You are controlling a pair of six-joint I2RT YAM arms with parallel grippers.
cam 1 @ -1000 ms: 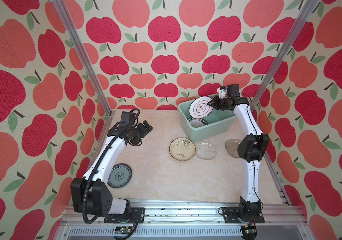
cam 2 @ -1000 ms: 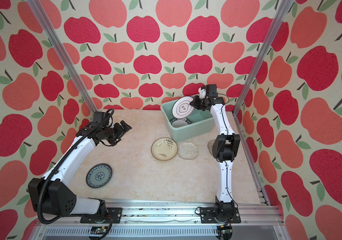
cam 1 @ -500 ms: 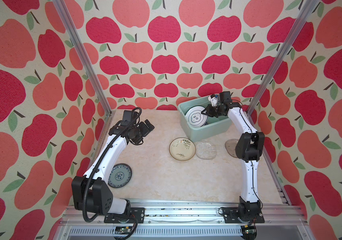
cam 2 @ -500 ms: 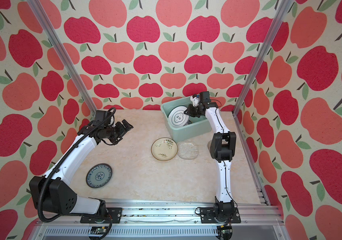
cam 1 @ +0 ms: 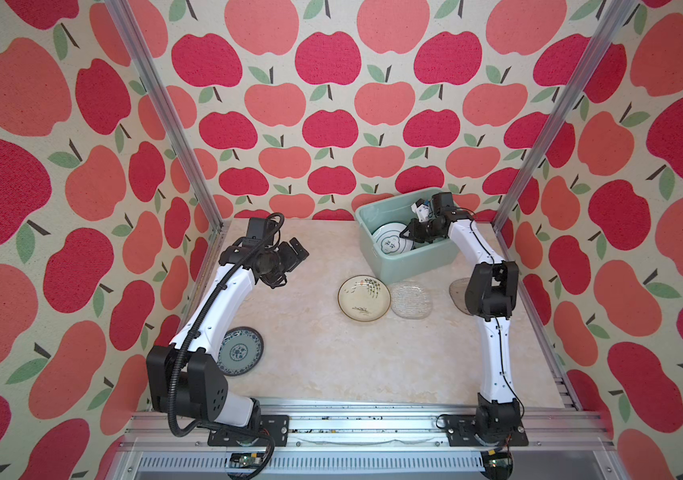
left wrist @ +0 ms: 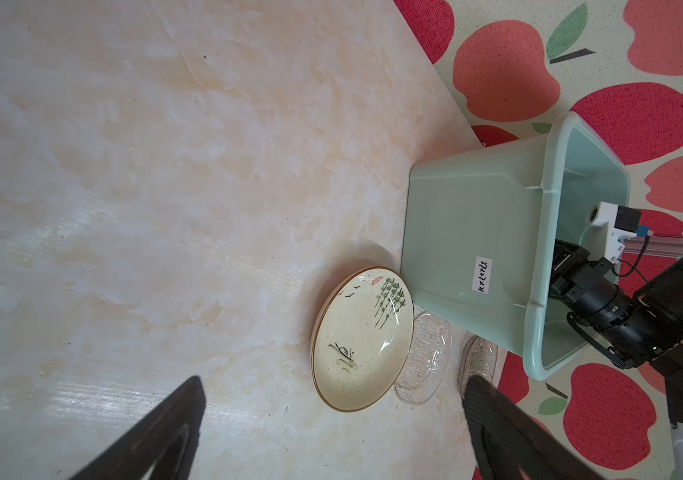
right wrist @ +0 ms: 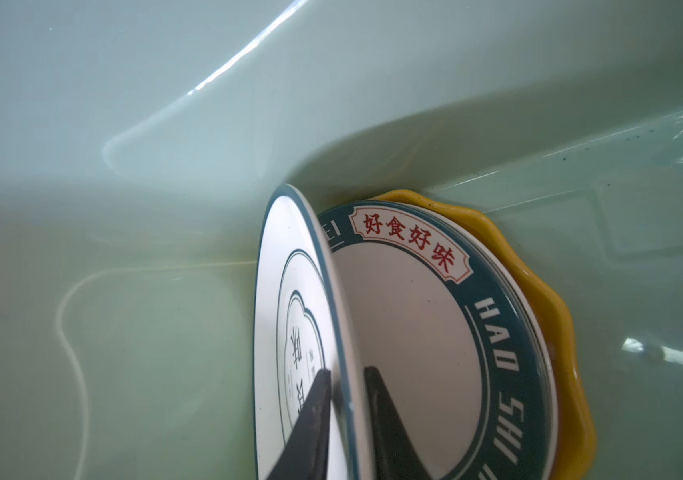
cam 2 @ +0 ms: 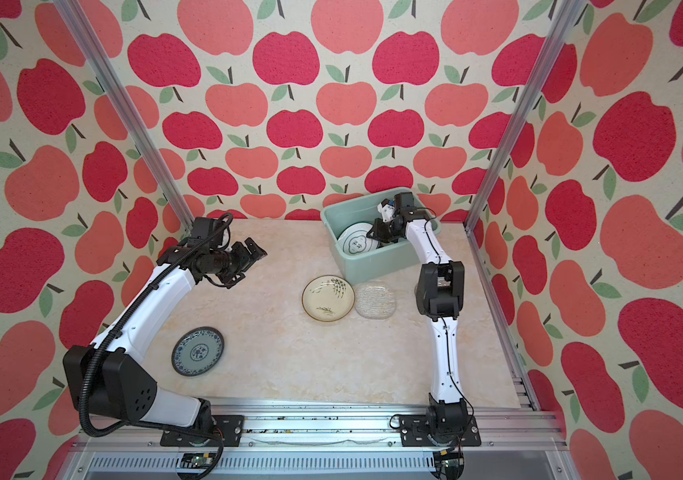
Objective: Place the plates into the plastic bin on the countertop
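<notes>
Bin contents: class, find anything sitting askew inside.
The white dark-rimmed plate stands tilted in the bin, not flat on the stacked plates beneath, its rim inside the right claw.

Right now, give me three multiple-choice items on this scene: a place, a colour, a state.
1. Where is the cream plate? A on the countertop before the plastic bin, beside the clear glass plate; B inside it; C leaning upright on its wall.
2. Colour of the scalloped plate in the bin? A blue; B yellow; C red.
3. The left gripper is: A shut on a plate; B shut on the bin's rim; C open, empty.
A: it lies flat outside the bin. B: yellow edge in the right wrist view. C: fingers wide apart, holding nothing.
</notes>
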